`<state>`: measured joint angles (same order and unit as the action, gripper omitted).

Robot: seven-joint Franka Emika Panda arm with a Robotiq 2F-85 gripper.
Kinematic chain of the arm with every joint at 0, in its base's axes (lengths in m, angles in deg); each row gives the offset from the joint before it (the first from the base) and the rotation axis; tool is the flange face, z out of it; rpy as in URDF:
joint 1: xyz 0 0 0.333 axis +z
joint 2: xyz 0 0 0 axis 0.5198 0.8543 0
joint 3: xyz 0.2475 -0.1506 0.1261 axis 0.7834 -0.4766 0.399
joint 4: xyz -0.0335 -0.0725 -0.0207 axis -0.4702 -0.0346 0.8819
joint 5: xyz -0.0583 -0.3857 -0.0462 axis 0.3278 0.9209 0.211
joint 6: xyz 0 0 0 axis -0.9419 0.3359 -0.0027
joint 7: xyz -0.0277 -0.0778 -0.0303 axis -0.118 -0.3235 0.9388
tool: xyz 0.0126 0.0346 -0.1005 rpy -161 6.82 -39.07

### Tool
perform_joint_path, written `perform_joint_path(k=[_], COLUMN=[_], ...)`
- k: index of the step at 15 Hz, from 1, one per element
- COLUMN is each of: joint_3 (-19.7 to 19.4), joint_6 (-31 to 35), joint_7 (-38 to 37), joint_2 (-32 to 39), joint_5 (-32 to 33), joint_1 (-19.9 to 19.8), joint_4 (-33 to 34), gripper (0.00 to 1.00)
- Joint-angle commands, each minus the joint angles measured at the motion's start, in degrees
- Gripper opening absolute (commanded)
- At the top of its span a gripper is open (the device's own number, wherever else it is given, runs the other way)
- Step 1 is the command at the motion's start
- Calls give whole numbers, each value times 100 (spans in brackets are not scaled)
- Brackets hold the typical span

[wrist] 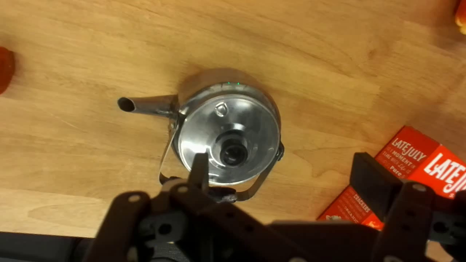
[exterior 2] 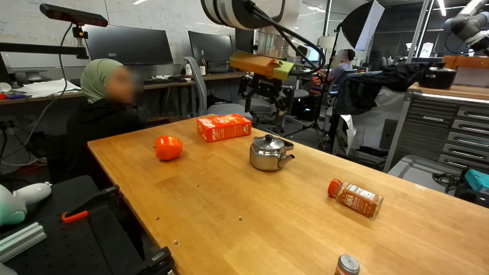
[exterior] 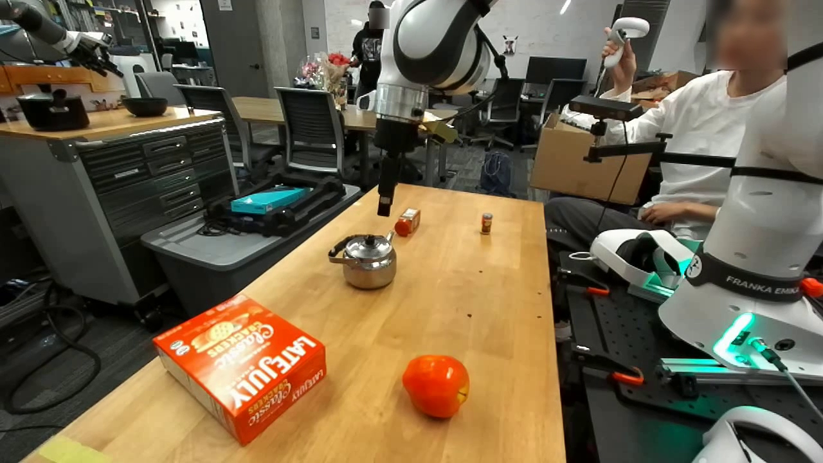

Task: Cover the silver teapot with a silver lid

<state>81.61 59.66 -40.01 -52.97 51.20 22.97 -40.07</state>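
The gripper, its fingers spread wide and released, hangs above the teapot, the lid sits on the teapot's mouth, and the bottle and box lie on opposite sides of the teapot.

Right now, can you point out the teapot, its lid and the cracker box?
Teapot (exterior 2: 265, 159), in an exterior view: on its round belly.
Lid (wrist: 241, 123), in the wrist view: on its metal top.
Cracker box (exterior: 241, 357), in an exterior view: on its printed top.
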Motion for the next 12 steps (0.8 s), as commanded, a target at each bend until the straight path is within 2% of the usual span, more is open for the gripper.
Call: perform_joint_path(k=[1,5,8,12], joint_3=[-157,-384,-538,-619], joint_6=[54,57,-430,-1100], joint_7=[17,-435,-1126,-1696], joint_2=[-673,-1098,-1231,-1382], joint_5=[-97,227,864,1202], joint_1=[67,216,326,418], joint_4=[-595,-940,-853,-679], gripper=[100,100,100,100])
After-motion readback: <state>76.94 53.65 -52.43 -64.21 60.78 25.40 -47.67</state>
